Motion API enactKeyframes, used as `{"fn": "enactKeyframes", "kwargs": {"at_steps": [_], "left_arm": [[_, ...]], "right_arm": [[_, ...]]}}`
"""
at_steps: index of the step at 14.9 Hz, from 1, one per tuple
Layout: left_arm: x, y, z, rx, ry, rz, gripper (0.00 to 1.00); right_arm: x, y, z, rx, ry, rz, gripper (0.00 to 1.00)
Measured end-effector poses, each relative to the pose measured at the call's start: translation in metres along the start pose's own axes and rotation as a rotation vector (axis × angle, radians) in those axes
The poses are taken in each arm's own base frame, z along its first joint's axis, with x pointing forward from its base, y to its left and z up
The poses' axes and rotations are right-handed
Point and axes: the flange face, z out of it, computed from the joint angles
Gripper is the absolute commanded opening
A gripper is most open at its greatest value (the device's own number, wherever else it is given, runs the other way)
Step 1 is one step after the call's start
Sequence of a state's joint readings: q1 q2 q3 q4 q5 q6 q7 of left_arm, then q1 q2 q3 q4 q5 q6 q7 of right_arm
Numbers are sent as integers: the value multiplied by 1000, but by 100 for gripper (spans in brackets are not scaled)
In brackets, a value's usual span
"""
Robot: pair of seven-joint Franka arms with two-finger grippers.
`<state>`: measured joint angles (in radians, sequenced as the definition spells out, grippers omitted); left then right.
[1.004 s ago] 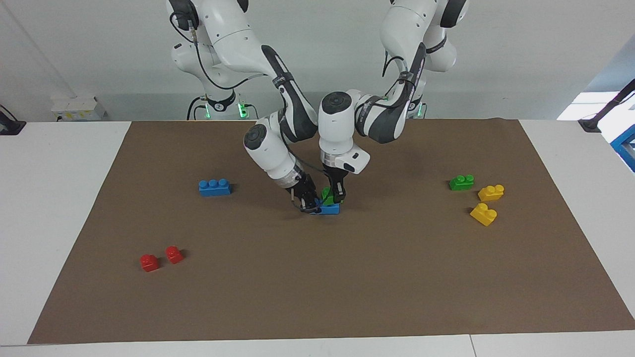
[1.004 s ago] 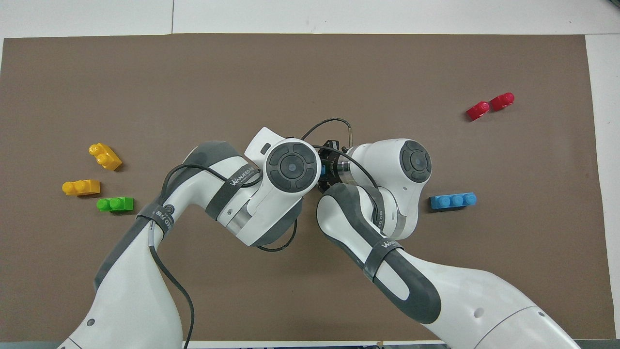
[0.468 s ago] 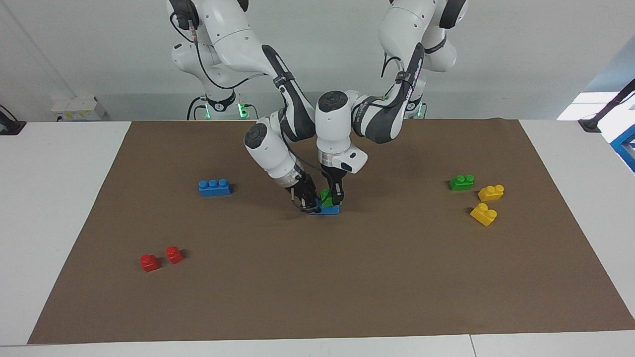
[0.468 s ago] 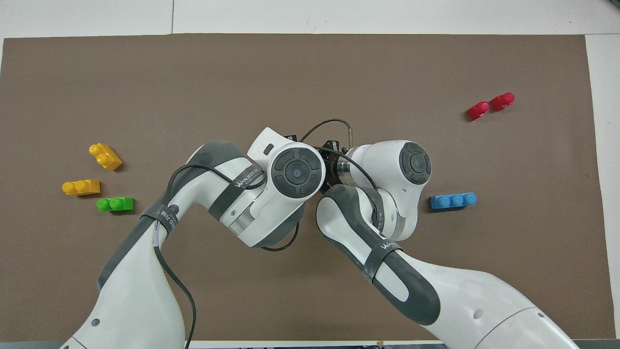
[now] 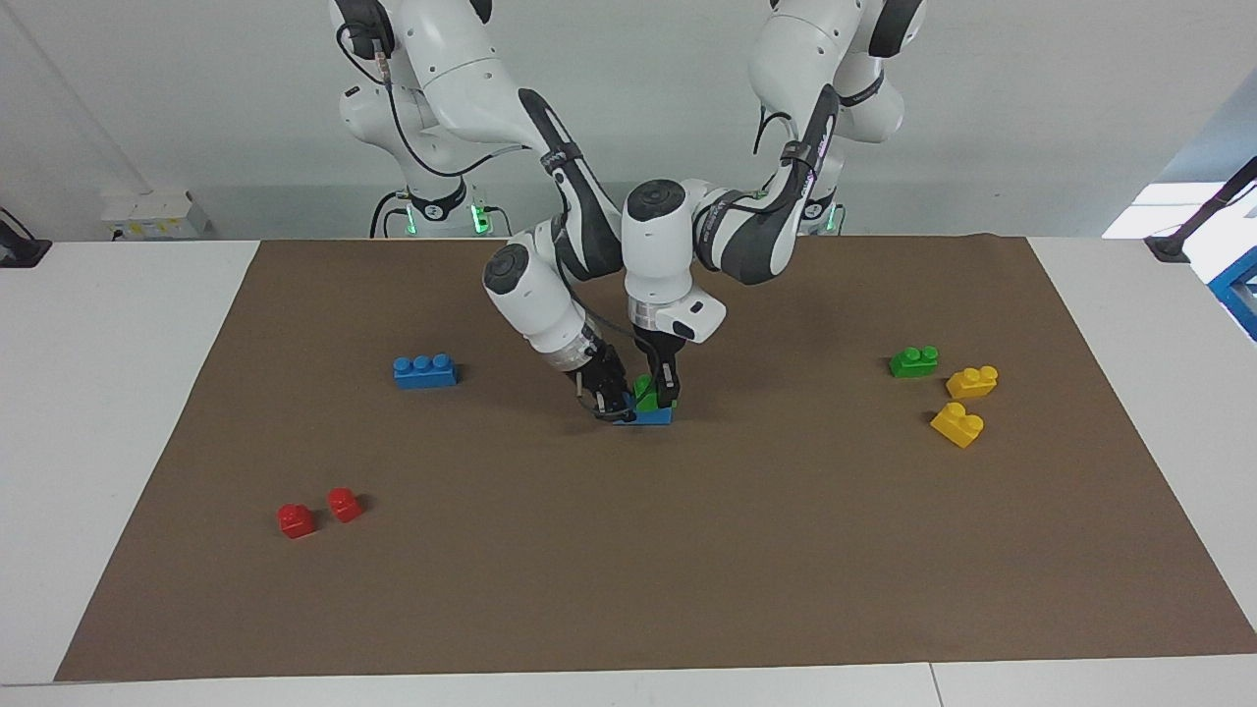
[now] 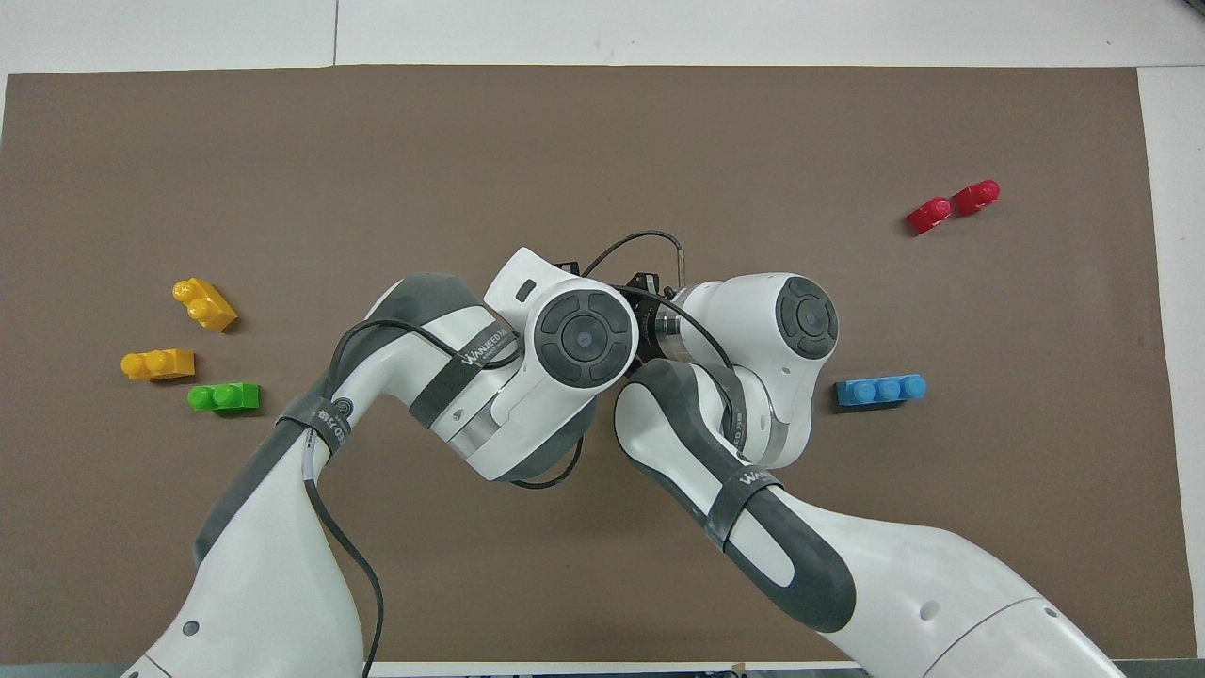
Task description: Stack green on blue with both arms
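Observation:
In the facing view a green brick [image 5: 645, 394] rests on a blue brick [image 5: 652, 415] at the middle of the brown mat. My left gripper [image 5: 660, 397] comes down from above, shut on the green brick. My right gripper [image 5: 613, 406] comes in at a slant from the right arm's end, shut on the end of the blue brick. In the overhead view both wrists cover these two bricks and the fingertips. A second blue brick [image 5: 424, 371] [image 6: 880, 390] lies toward the right arm's end. A second green brick [image 5: 912, 361] [image 6: 224, 396] lies toward the left arm's end.
Two yellow bricks [image 5: 971, 381] [image 5: 956, 424] lie beside the second green brick and show in the overhead view [image 6: 157, 363] [image 6: 204, 303]. Two red bricks [image 5: 296, 519] [image 5: 345, 504] lie farther from the robots toward the right arm's end. The brown mat [image 5: 687, 570] covers the table.
My left wrist and the green brick have shifted slightly toward the right arm's end, over the blue brick. The right gripper has stayed on the blue brick.

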<state>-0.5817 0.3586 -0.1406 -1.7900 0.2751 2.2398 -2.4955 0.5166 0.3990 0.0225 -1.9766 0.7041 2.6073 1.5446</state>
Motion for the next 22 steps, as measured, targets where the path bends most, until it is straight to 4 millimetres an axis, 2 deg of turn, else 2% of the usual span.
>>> {"fn": "enactKeyframes", "kwargs": {"at_steps": [5, 8, 12, 13, 14, 19, 21, 22], "left_arm": [[-7, -11, 3, 12, 14, 9, 0], [-6, -11, 13, 9, 24, 15, 0], [-5, -11, 16, 7, 21, 15, 0], [-5, -11, 17, 6, 19, 15, 32], [-5, -11, 17, 5, 18, 15, 99], [2, -10, 33, 19, 34, 1, 100], [2, -9, 33, 19, 34, 0, 100], [3, -7, 30, 13, 30, -2, 100]], "right_arm": [[0, 0, 0, 1, 0, 0, 0], [0, 0, 0, 1, 0, -3, 0], [0, 0, 0, 2, 0, -3, 0], [0, 0, 0, 2, 0, -4, 0], [0, 0, 0, 2, 0, -4, 0], [0, 0, 0, 2, 0, -3, 0], [0, 0, 0, 2, 0, -3, 0], [0, 0, 0, 2, 0, -3, 14]]}}
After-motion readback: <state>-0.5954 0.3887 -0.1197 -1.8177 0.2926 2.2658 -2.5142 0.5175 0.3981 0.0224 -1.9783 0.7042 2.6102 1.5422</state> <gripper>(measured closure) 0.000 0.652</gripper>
